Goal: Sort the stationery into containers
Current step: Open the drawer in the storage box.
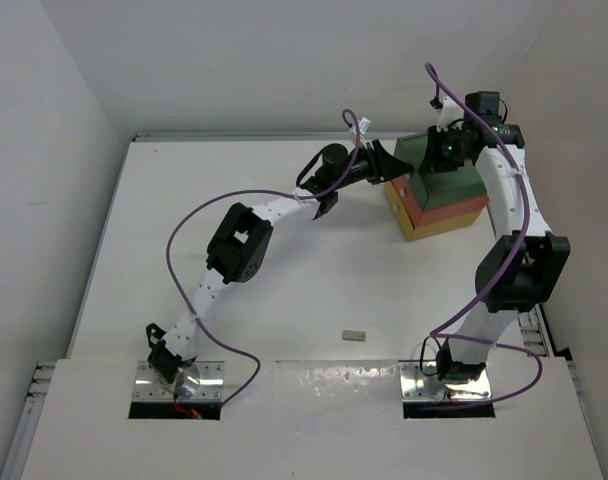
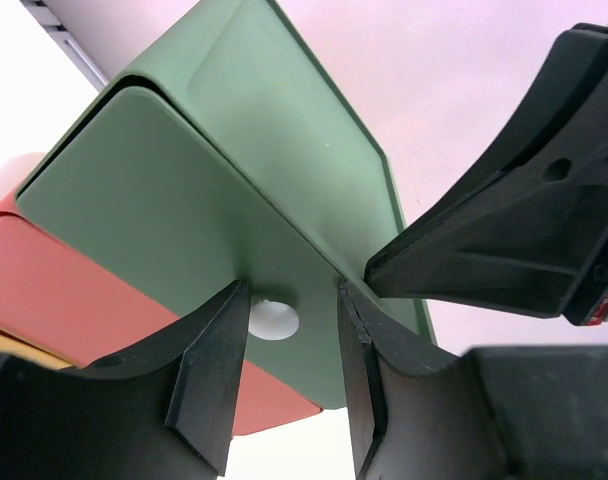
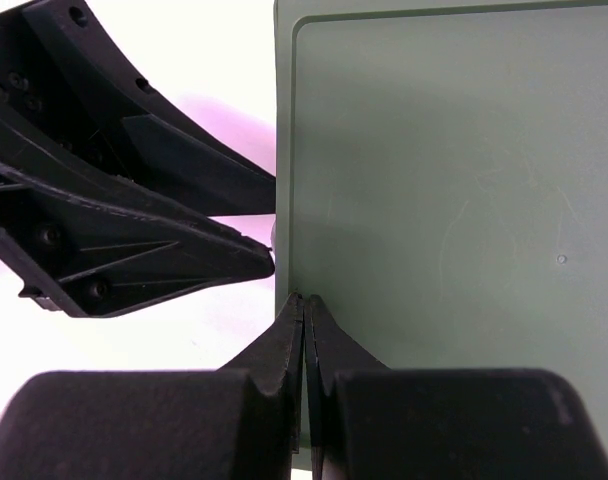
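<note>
The containers are a stack of drawers at the back right: green (image 1: 412, 152) over coral-red (image 1: 454, 210) over yellow (image 1: 439, 228). My left gripper (image 1: 386, 164) is at the green drawer's front (image 2: 154, 210). Its fingers stand on either side of the white knob (image 2: 274, 320), open, with a gap beside the knob on the right. My right gripper (image 3: 305, 298) is shut with nothing in it, its tips down on the left edge of the green top (image 3: 444, 200). One piece of stationery shows, a small grey eraser (image 1: 354, 335) lying on the table.
The right arm's fingers (image 2: 504, 230) hang just above and right of my left gripper (image 2: 292, 290). The left arm's fingers (image 3: 134, 250) lie close beside the right gripper's tips. White walls enclose the table at the back and on both sides.
</note>
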